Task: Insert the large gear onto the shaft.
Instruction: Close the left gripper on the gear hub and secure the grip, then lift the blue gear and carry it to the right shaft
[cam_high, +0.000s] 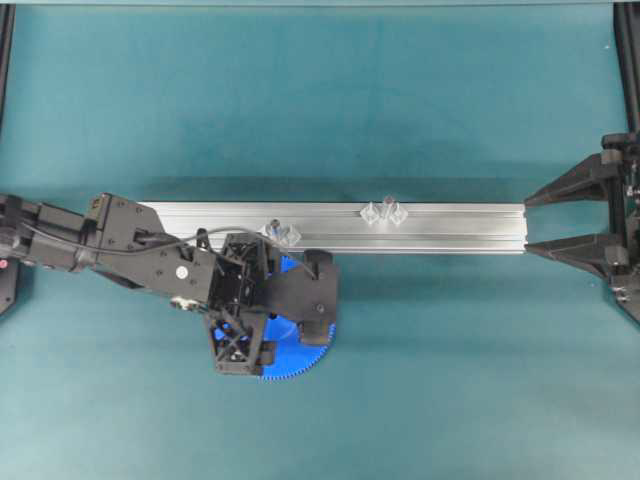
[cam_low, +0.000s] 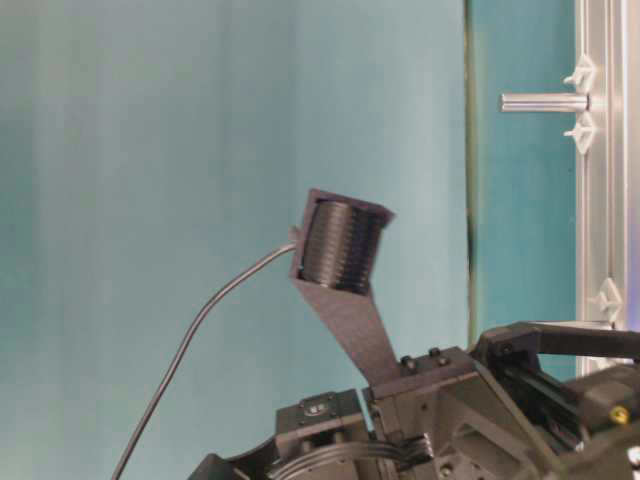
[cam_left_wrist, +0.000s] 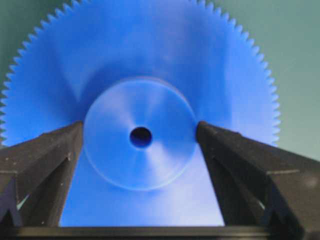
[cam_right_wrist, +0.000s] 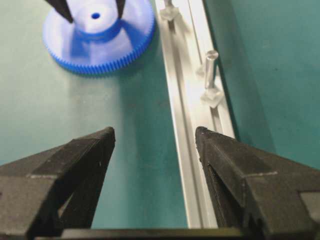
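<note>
Left claw (cam_left_wrist: 140, 135) grips large gear (cam_left_wrist: 140, 65) hub; right claw (cam_right_wrist: 155, 137) gapes, empty.

Evenly, softly lit from above. Faint shadow on the counter (cam_high: 420, 380) along the far side of the rail (cam_high: 450, 228), darker beneath the left pincer (cam_high: 283, 312). Mild glare on the rail. Blurred up close: gear (cam_left_wrist: 140, 75) washed out between the pincer's fingers (cam_left_wrist: 50, 150), teeth soft. Right pincer (cam_right_wrist: 155, 137) fingers fairly sharp, grainy.
</note>
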